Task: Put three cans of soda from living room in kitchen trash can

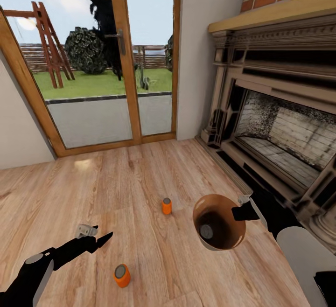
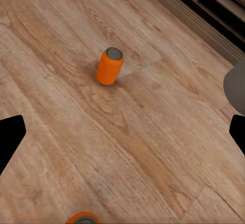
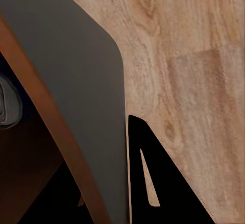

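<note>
I stand on the pale plank floor [image 1: 154, 176] of the living room, the dark ornate fireplace [image 1: 280, 125] just beside me and wood-framed glass doors [image 1: 112, 64] beyond it. My right fingers [image 1: 246, 212] pinch the rim of the tash can [image 1: 219, 220] (one soda can [image 1: 206, 231] lies inside). Away from the fireplace, two cans stand on the floor [image 1: 166, 205] [image 1: 122, 275]; my left fingers [image 1: 95, 237] are spread above. No label is readable.
</note>
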